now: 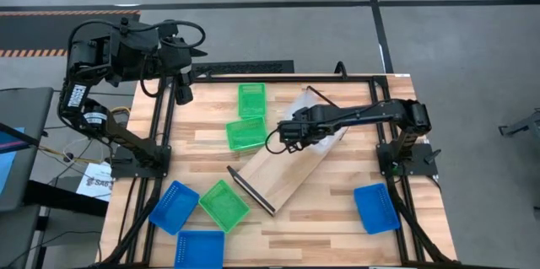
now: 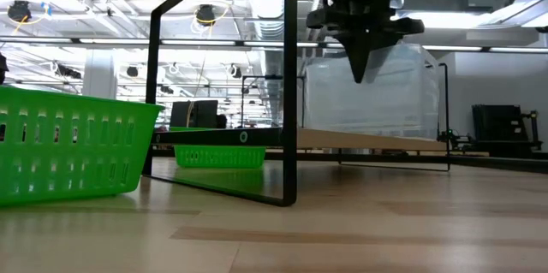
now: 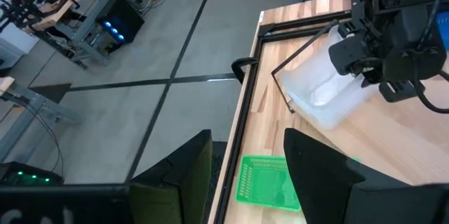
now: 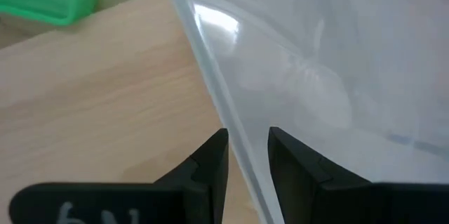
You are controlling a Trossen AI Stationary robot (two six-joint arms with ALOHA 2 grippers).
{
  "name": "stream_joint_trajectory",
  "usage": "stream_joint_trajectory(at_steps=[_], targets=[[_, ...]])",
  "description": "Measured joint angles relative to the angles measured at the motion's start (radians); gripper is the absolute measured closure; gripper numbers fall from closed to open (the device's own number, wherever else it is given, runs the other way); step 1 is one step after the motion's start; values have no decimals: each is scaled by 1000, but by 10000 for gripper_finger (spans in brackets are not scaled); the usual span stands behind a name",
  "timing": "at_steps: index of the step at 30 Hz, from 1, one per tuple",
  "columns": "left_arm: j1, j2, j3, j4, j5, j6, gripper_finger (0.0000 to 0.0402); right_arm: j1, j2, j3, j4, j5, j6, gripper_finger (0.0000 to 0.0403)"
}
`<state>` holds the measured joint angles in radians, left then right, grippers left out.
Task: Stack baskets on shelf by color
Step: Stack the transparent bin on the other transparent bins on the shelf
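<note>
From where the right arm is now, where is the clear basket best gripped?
Grip the near long rim of the clear basket, coming from above. That thin upright wall already runs between the right gripper jaws, which are open on either side of it.

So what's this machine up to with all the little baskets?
The right gripper is over the shelf, its fingers straddling the rim of a clear basket that sits there. The left gripper waits, open, at the table's far left corner. Three green baskets and three blue baskets lie loose on the table, none stacked.
</note>
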<state>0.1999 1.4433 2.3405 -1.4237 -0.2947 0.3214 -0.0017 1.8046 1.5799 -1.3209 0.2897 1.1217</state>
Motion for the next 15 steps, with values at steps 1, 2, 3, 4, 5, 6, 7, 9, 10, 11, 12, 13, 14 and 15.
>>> stream_joint_trajectory(at_steps=[1, 2, 3, 4, 5, 6, 7, 9, 10, 11, 12, 13, 14, 15], targets=[[0, 0, 0, 0, 0, 0, 233, 0, 0, 0, -15, 0, 3, 280], [0, 0, 0, 0, 0, 0, 233, 0, 0, 0, -28, 0, 0, 280], [0, 0, 0, 0, 0, 0, 233, 0, 0, 0, -36, 1, -3, 280], [0, 0, 0, 0, 0, 0, 233, 0, 0, 0, -42, 1, -10, 280], [0, 0, 0, 0, 0, 0, 233, 0, 0, 0, -43, 1, -22, 280], [0, 0, 0, 0, 0, 0, 233, -1, 0, 0, -42, 1, -29, 280], [0, 0, 0, 0, 0, 0, 233, -1, 0, 0, -41, 1, -37, 280], [0, 0, 0, 0, 0, 0, 233, -1, 0, 0, -34, 1, -47, 280], [0, 0, 0, 0, 0, 0, 233, -1, 0, 0, -29, 2, -53, 280], [0, 0, 0, 0, 0, 0, 233, -1, 0, 0, -27, 2, -57, 280], [0, 0, 0, 0, 0, 1, 233, -1, 0, 0, -25, 2, -65, 280], [0, 0, 0, 0, 0, 4, 233, -1, 0, 0, -22, 2, -75, 280], [0, 0, 0, 0, 0, 8, 233, -1, 0, 0, -18, 2, -80, 280], [0, 0, 0, 0, 0, 11, 233, -1, 0, 0, -12, 2, -83, 279]])
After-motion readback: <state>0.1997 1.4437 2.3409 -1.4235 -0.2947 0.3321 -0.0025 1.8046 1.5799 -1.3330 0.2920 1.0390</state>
